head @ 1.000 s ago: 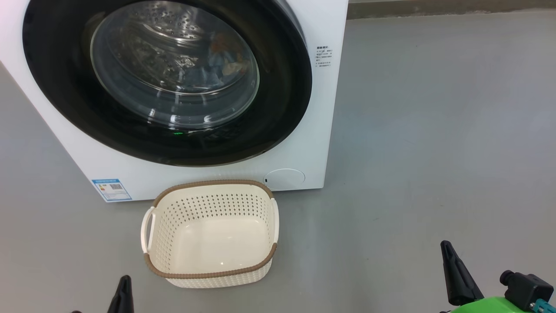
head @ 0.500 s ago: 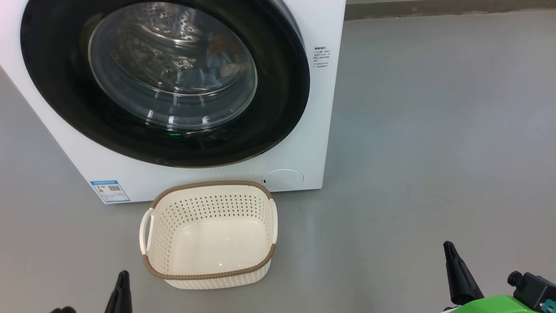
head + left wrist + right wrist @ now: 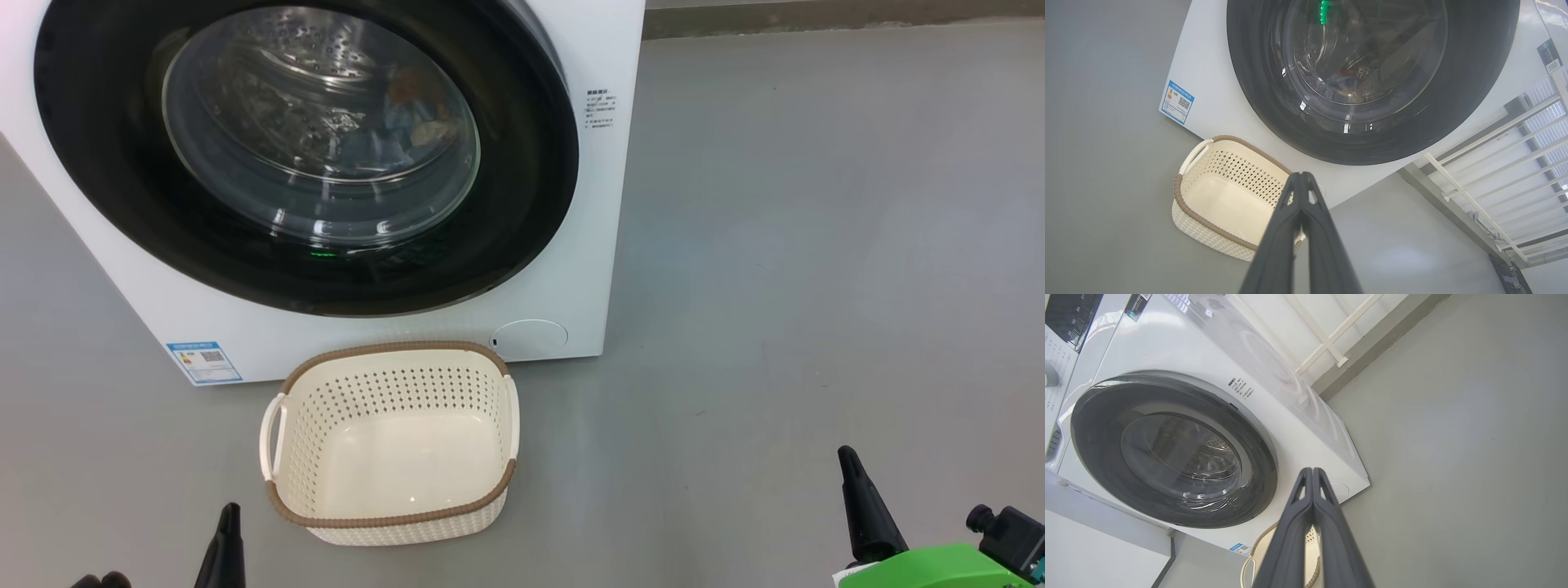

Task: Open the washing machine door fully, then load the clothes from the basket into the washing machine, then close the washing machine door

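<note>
Left gripper (image 3: 1301,176) and right gripper (image 3: 1312,471) closed (jaws pressed together), both empty.

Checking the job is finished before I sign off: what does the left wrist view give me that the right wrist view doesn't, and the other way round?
Left wrist view: the basket with its bare floor, coloured clothes behind the glass. Right wrist view: the washing machine side panel, printed text on its front, a control panel at upper left. Both: the blue label, a white railing, the washing machine door shut, and a shut, empty gripper: left gripper, right gripper.
</note>
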You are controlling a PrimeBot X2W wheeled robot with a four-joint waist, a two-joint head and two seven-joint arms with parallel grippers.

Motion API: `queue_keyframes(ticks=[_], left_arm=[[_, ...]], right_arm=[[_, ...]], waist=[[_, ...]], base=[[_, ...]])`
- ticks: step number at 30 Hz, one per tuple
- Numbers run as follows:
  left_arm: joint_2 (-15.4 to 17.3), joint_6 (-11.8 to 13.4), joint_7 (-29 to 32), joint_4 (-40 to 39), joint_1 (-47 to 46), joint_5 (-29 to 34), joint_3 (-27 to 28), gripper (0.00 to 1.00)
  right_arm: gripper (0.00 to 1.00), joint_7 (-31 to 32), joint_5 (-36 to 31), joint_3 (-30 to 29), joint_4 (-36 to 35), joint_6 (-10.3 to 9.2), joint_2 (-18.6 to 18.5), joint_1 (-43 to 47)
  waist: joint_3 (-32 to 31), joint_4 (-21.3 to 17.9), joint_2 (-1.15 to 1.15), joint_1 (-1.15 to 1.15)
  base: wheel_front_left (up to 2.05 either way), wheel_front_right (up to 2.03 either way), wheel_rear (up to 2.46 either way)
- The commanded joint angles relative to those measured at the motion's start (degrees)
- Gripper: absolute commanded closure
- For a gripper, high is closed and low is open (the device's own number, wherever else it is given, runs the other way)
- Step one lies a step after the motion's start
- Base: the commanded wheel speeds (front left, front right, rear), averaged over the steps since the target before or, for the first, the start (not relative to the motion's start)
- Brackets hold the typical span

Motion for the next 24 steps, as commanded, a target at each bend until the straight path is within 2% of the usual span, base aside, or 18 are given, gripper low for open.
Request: queue_keyframes(ticks=[1,24], left_arm=[[1.03,-0.05,0.43,-1.0,-2.77,-1.64,1.16,1.0],[1.19,-0.07,4.44,0.21,-5.13,-16.68,2.14,1.0]], right_arm=[[1.0,0.35,1.66,0.41,-1.15,-0.15,-0.8,-2.43],[1.0,4.35,16.98,-0.02,-0.37,-0.21,-1.01,-3.92]], waist=[[-0.01,-0.03,0.0,0.0],[-0.21,-0.57,0.0,-0.01]], base=[[0.0,0.0,0.0],[0.0,0.0,0.0]])
